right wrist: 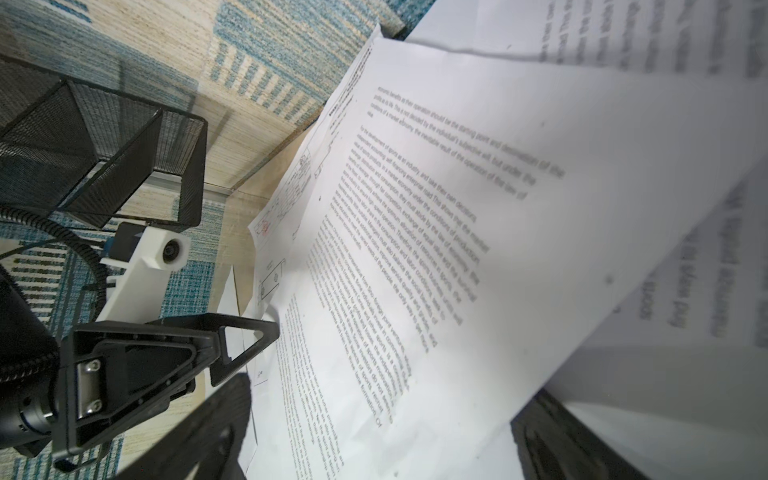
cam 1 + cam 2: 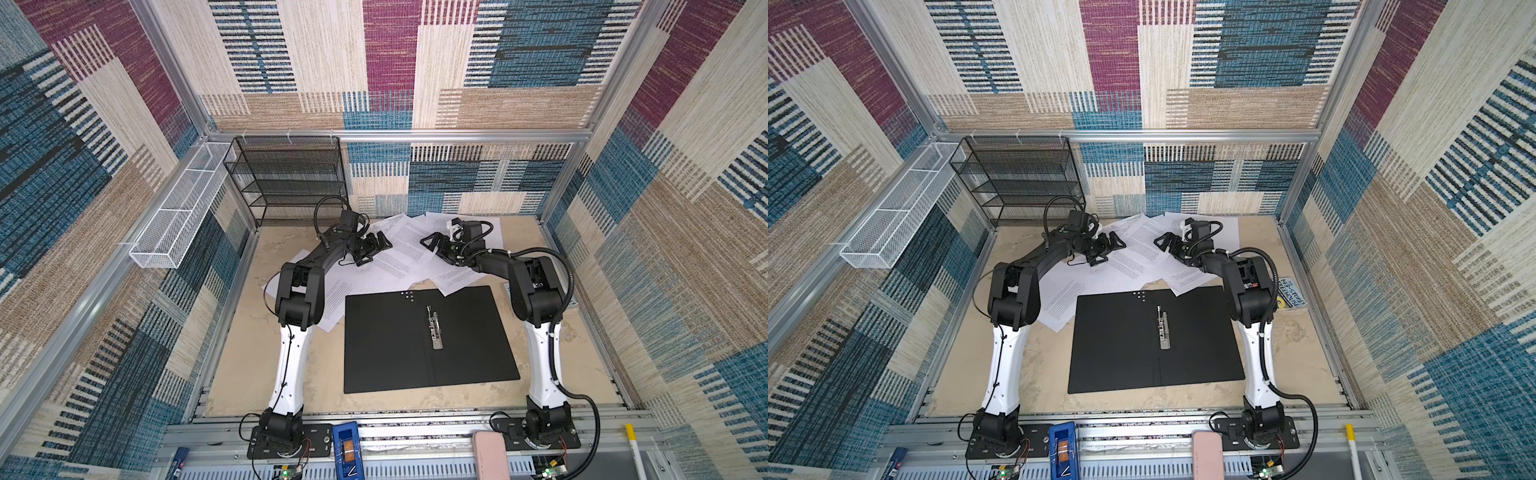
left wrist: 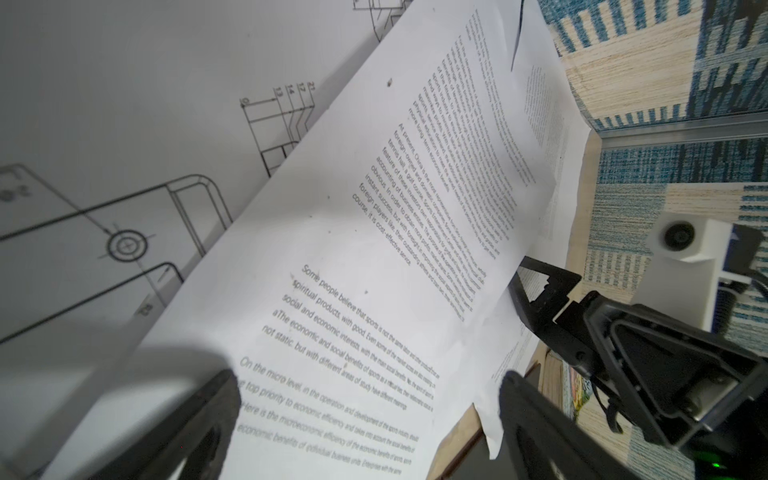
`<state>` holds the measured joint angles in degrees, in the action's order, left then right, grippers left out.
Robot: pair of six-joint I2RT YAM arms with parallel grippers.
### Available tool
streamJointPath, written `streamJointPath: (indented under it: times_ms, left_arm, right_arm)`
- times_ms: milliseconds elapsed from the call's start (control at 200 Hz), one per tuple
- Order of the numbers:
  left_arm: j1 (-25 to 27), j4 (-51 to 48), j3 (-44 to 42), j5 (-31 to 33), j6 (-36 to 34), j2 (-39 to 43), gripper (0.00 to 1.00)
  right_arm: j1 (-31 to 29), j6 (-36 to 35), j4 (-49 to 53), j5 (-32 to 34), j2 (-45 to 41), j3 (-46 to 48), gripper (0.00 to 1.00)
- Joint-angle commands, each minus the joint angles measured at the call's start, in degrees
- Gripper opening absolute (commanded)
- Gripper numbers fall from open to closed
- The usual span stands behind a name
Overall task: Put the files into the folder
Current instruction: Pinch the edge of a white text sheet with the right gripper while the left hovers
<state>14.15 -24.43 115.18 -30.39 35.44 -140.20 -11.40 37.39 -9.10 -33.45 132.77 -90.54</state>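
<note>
A robotics lab test cell rather than a real office: an aluminium frame boxes in a small table, and the walls are lined with patchwork carpet panels. At six o'clock two arm bases are bolted to a metal rail beside bare circuit boards with green lights. Office props are staged inside: a black mesh shelf at eleven o'clock, a white wire basket at ten, loose files at twelve, the folder open in the middle

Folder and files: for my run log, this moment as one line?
folder: open flat | files: loose behind it | left gripper: open over files | right gripper: open over files
</note>
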Motion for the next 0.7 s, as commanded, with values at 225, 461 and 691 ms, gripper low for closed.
streamJointPath:
  times_ms: [225, 461, 691]
  left_arm:
    - [0.0, -3.4, -4.3, 2.7, 3.9, -0.5, 0.99]
    - [-0.1, -4.1, -5.3, 3.4, 4.5, -0.2, 0.99]
    - [-0.5, -5.6, -5.6, 4.6, 7.5, -2.1, 0.98]
  right_arm:
    - [-0.7, 1.2, -2.9, -4.0, 6.3, -6.4, 0.98]
    - [-1.2, 0.5, -3.1, -2.7, 4.6, -5.3, 0.97]
    - [-1.7, 5.3, -10.5, -5.2, -1.2, 4.1, 0.98]
